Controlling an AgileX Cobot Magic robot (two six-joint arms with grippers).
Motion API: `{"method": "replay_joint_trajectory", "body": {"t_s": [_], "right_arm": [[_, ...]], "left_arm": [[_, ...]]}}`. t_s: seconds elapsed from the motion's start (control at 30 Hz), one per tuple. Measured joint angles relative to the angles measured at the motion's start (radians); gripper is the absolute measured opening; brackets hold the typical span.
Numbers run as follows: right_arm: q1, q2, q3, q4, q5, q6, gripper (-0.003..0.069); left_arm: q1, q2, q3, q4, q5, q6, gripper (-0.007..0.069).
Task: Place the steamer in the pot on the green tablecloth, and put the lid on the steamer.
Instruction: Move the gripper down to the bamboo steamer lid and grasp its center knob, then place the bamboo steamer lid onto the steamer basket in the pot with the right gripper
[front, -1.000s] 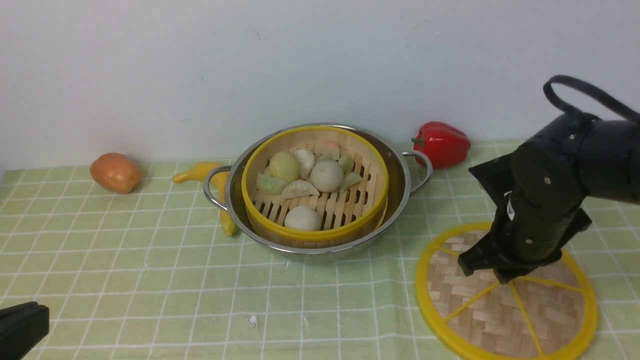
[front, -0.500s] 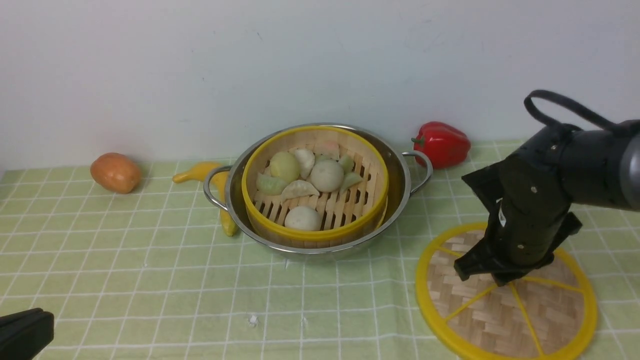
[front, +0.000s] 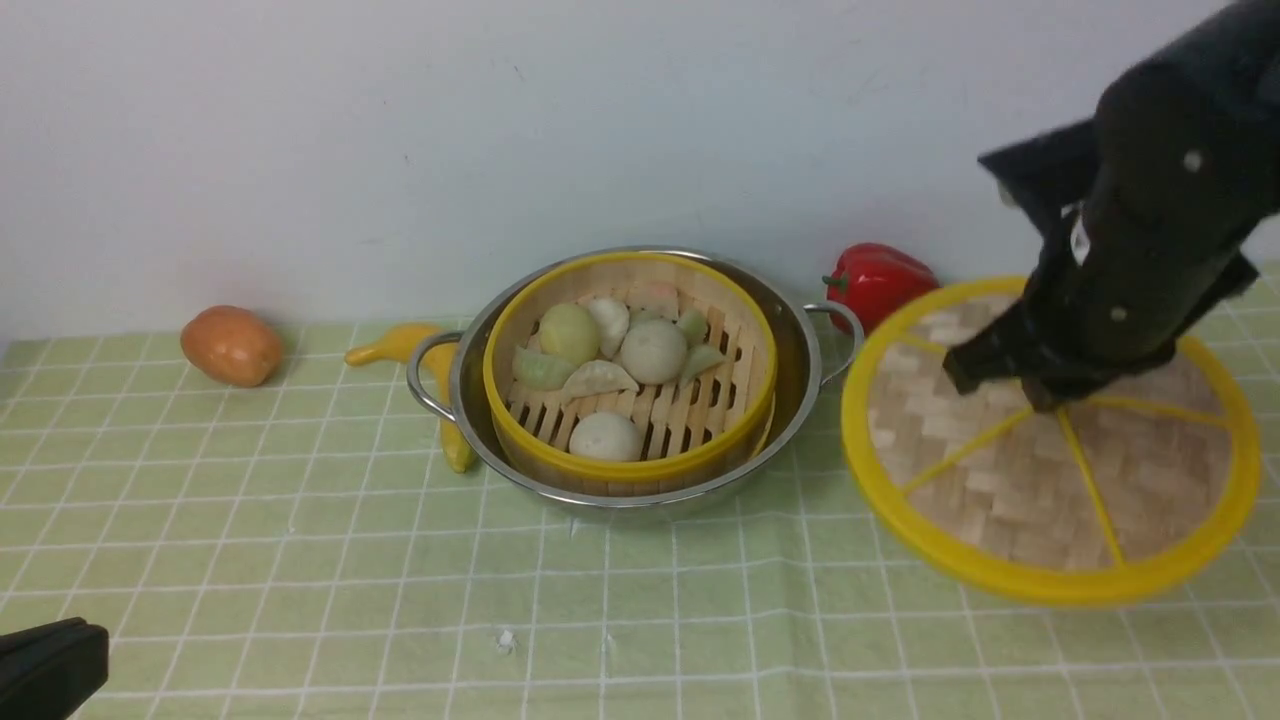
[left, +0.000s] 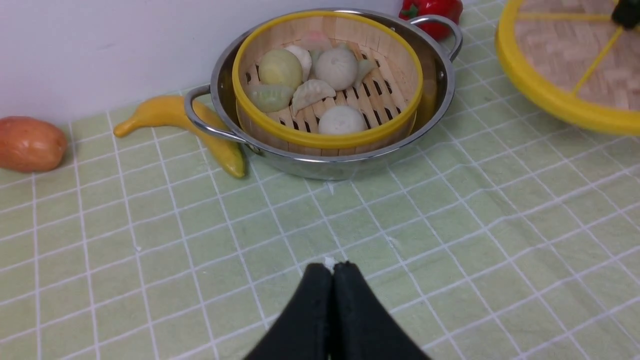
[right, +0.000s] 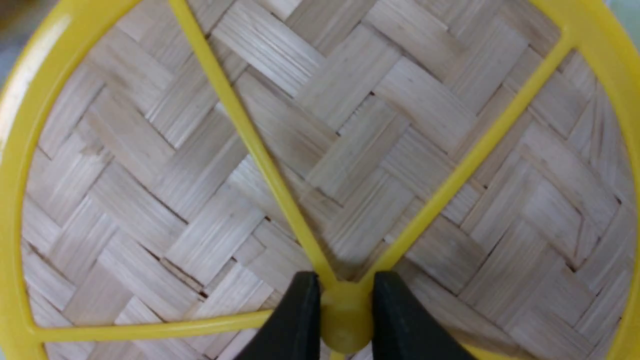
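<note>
The steamer (front: 630, 470), a bamboo basket with yellow rims holding several dumplings and buns, sits inside the shiny pot (front: 800, 380) on the green tablecloth (front: 300, 560). To the pot's right the woven lid (front: 1000, 480) hangs in the air, tilted, above the cloth. My right gripper (right: 345, 300) is shut on the lid's yellow centre knob (right: 346, 322). In the front view that gripper (front: 1040, 395) sits over the lid's middle. My left gripper (left: 332, 267) is shut and empty, raised at the near left, well short of the pot (left: 325, 167).
A red pepper (front: 880, 285) lies behind the pot's right handle. A yellow banana (front: 420, 350) lies against the pot's left handle, with an orange potato (front: 230, 345) further left. A pale wall closes the back.
My right gripper closed on the lid's knob and lifted the lid off the cloth, up and slightly right. The left arm stayed put.
</note>
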Motion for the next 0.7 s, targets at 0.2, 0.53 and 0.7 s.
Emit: {"method": "replay_joint_trajectory", "body": {"t_s": [0.2, 0.53, 0.7], "right_arm": [[0.013, 0.110, -0.275, 0.208, -0.040, -0.108, 0.0146], [0.100, 0.507, -0.698, 0.267, 0.003, -0.128, 0.0146], [0.120, 0.651, -0.877, 0.265, 0.018, -0.145, 0.0146]], "left_arm": [[0.000, 0.000, 0.000, 0.000, 0.003, 0.000, -0.0022], [0.000, 0.000, 0.000, 0.000, 0.020, 0.000, -0.0022], [0.000, 0.000, 0.000, 0.000, 0.021, 0.000, -0.0022]]}}
